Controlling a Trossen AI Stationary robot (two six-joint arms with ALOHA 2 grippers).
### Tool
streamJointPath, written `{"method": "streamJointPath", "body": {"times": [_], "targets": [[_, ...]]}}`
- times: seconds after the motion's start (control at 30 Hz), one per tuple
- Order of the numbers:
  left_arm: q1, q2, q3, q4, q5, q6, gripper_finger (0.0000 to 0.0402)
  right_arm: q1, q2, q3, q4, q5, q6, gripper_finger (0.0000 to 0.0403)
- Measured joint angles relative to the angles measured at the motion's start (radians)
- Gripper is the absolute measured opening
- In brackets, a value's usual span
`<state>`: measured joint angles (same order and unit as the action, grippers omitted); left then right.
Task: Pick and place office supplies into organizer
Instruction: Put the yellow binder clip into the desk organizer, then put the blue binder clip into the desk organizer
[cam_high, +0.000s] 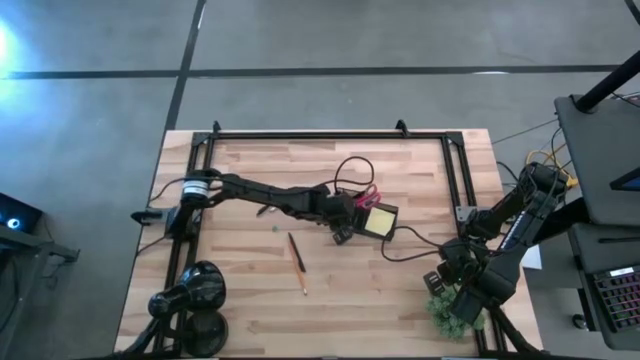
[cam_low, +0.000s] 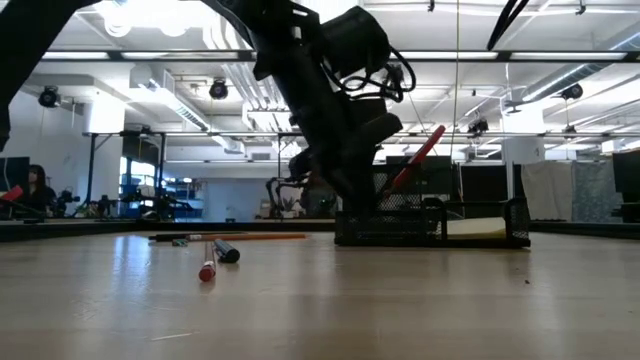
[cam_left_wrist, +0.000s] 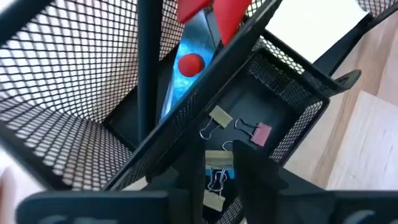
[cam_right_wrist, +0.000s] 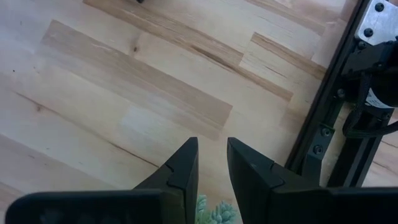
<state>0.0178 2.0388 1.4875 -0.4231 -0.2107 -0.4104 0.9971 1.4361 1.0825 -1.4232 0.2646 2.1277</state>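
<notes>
scissors (cam_left_wrist: 186, 68) in organizer (cam_high: 372, 214) (pencil (cam_high: 297, 262) left, apart)

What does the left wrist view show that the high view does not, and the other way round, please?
Only the left wrist view shows the binder clips lying on the floor of one organizer compartment, and the scissors' blades with their red pivot.

Only the high view shows the orange pencil lying loose on the table, the yellow note pad, the green plant ball and the right gripper waiting near it.

Both show the mesh organizer, the red-handled scissors in it, and the left gripper at the organizer.
</notes>
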Motion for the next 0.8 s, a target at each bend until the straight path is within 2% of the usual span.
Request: {"method": "streamJointPath", "body": {"times": [0.23,0.33,0.43,0.53,0.67,0.73,0.8], "targets": [[-0.001,-0.031,0.012,-0.027,0.005,-0.003,0.0140,0.000,0.000,0.001,0.001,-0.002,0.009,0.0077],[0.000,-0.064,0.032,-0.077,0.090,-0.002,0.0168,0.000,0.000,0.001,0.002,-0.002,0.010,0.0077],[-0.008,-0.111,0.049,-0.207,0.157,0.039,0.0180,0.000,0.000,0.001,0.002,-0.003,0.011,0.0077],[-0.036,-0.183,0.043,-0.449,0.128,0.127,0.0182,0.000,0.000,0.001,0.004,-0.003,0.011,0.0077],[-0.037,-0.206,0.010,-0.775,0.107,0.000,0.0182,0.000,0.000,0.001,0.006,-0.002,0.000,0.0077],[-0.034,-0.216,-0.039,-0.790,0.097,-0.026,0.0182,0.000,0.000,-0.001,0.006,0.001,-0.007,0.0077],[-0.030,-0.228,-0.093,-0.790,0.133,-0.074,0.0182,0.000,0.000,-0.001,0.006,0.011,-0.008,0.0077]]}}
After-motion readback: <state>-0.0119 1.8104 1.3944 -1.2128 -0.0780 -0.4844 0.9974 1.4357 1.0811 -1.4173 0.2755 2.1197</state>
